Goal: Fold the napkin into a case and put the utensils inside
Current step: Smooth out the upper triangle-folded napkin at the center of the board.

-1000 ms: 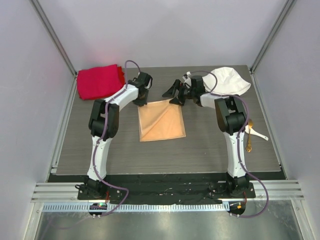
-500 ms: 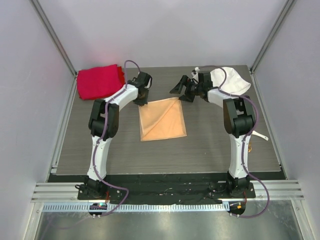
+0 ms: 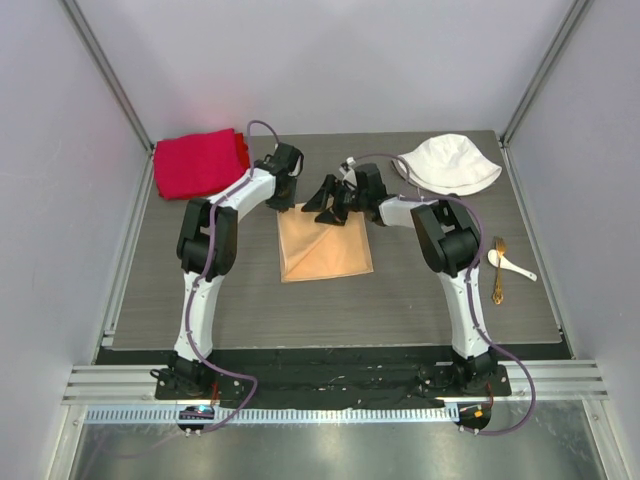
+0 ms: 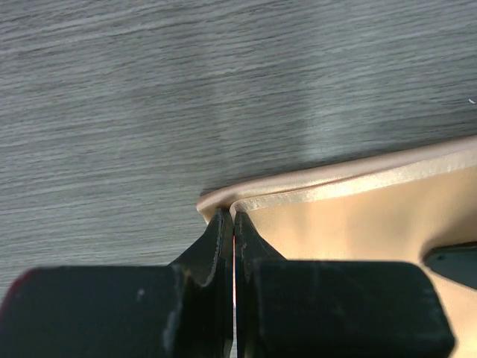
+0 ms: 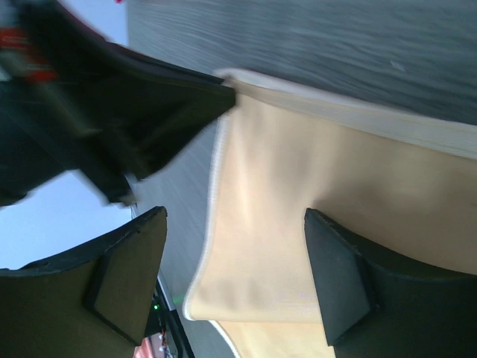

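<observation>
Swung over from beside the white cloth (image 3: 450, 165), the right pincer (image 3: 335, 203) hangs jaws apart above the far edge of the napkin (image 3: 325, 245), spread on the worktop (image 3: 400, 300); the left pincer (image 4: 233, 224) is clamped on its far-left corner. The utensils (image 3: 510, 263) lie well right.
</observation>
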